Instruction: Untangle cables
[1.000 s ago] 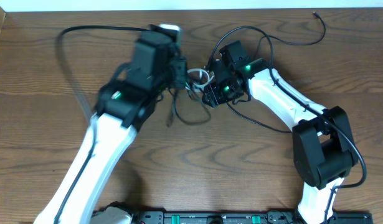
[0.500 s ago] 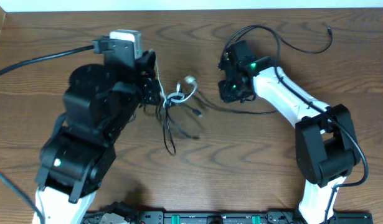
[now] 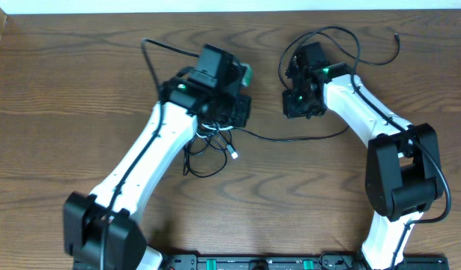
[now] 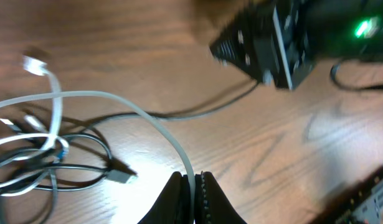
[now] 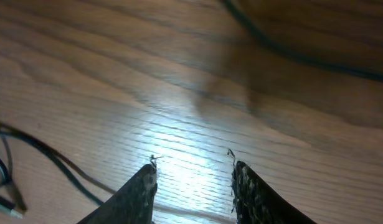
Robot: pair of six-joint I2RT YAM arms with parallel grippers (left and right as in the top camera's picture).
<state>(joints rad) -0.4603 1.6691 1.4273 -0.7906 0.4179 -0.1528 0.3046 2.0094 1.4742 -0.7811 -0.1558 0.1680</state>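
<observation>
White cord point(image 4: 116, 99): runs in a wide arc from a loose coil at the left of the left wrist view up to the left pincer point(image 4: 192, 186). Its small white plug end point(image 4: 35, 64) lies free on the wood, above the coil.

Black cord point(image 3: 290, 139): several loops bunched with the white coil, below and just left of the left pincer in the overhead view. One long strand leaves the bundle and trails right across the counter point(image 3: 80, 82), passing below the right pincer point(image 3: 300, 105). A dark plug end point(image 4: 121, 177) rests beside the loops. The two cords cross in the coil; which lies on top at each crossing I cannot tell.

Left pincer: fingers pressed together, pinching the white cord between the tips. It is well above the counter at the top edge of the bundle.

Right pincer: fingers point(image 5: 141, 193) spread, with only bare wood in the gap. A stretch of black cord lies off to the left in the right wrist view, apart from the fingers. The right pincer is near the left one, with a clear gap between them.
</observation>
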